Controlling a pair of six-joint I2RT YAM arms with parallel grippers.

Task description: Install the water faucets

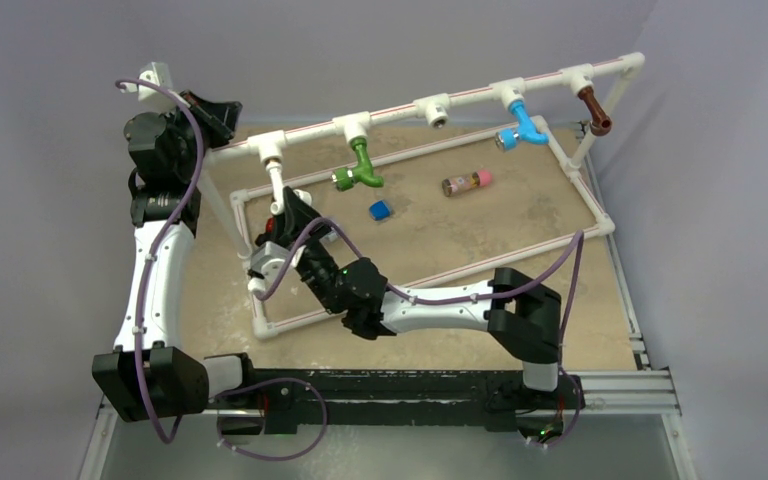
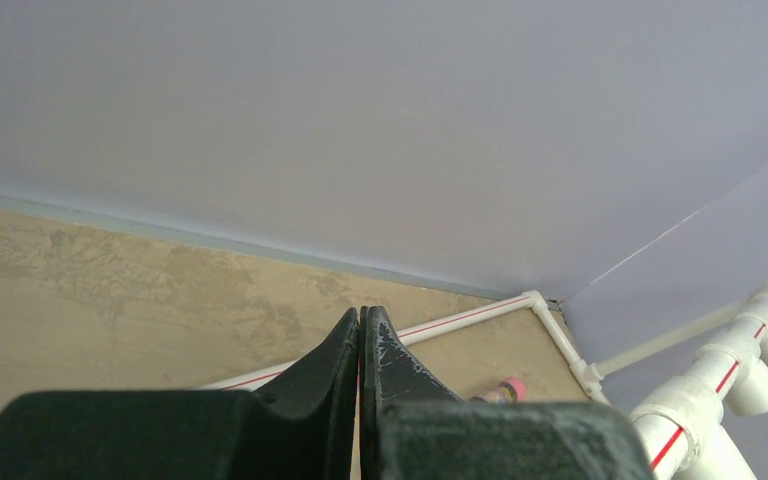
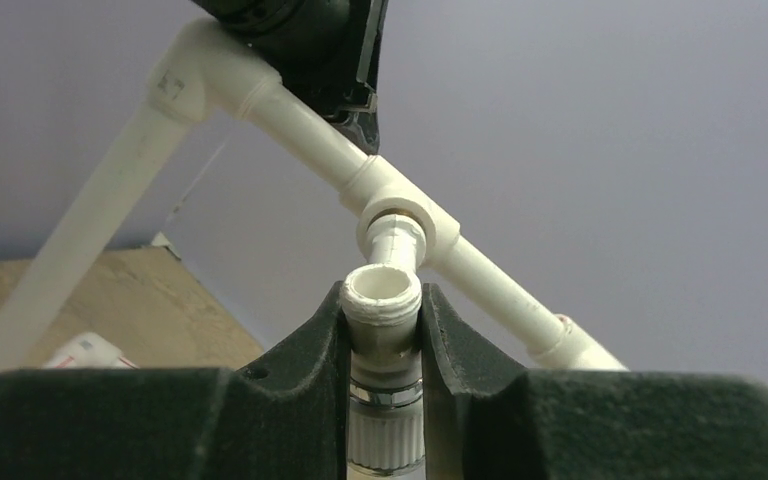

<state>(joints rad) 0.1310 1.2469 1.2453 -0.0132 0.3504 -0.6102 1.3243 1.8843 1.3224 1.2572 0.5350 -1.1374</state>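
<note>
My right gripper [image 3: 383, 297] is shut on the white water faucet [image 3: 384, 335], with its threaded end in the outlet of the leftmost white T-fitting [image 3: 400, 225]. From above, this faucet [image 1: 279, 190] hangs under the fitting [image 1: 268, 150] at the pipe frame's left end, with the right gripper [image 1: 284, 210] around it. A green faucet [image 1: 362, 168], a blue one [image 1: 525, 127] and a brown one [image 1: 593, 108] sit in fittings along the top pipe. My left gripper [image 2: 362, 318] is shut and empty, raised at the back left [image 1: 222, 112].
One T-fitting [image 1: 435, 110] in the middle of the top pipe has a bare outlet. A small blue cube [image 1: 379, 210] and a pink-capped bottle [image 1: 466, 182] lie on the tan mat inside the white pipe frame [image 1: 600, 215].
</note>
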